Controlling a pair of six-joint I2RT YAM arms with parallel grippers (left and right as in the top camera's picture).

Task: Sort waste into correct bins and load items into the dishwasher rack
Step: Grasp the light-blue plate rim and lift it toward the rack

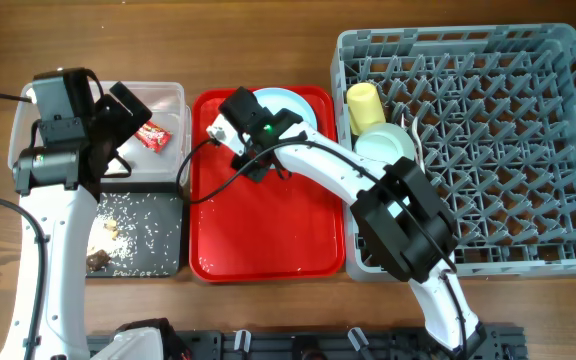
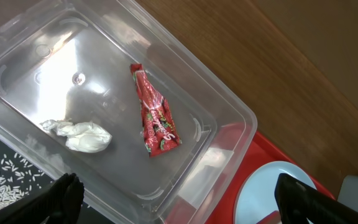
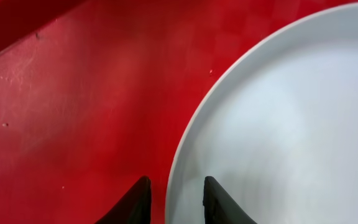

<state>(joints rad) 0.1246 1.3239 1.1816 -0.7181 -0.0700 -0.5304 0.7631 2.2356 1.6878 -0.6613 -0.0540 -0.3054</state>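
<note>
The right hand is held narrowly astride the rim of the plate, which lies at 12 o'clock on the red tray. The left hand is spread wide and empty above the tub, in which the wrapper and tissue are seen.

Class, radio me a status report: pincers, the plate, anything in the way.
Left pincer open above clear tub, wrapper and tissue inside. Right pincer narrowly open, astride pale blue plate rim on red tray. Nothing blocking the plate.
</note>
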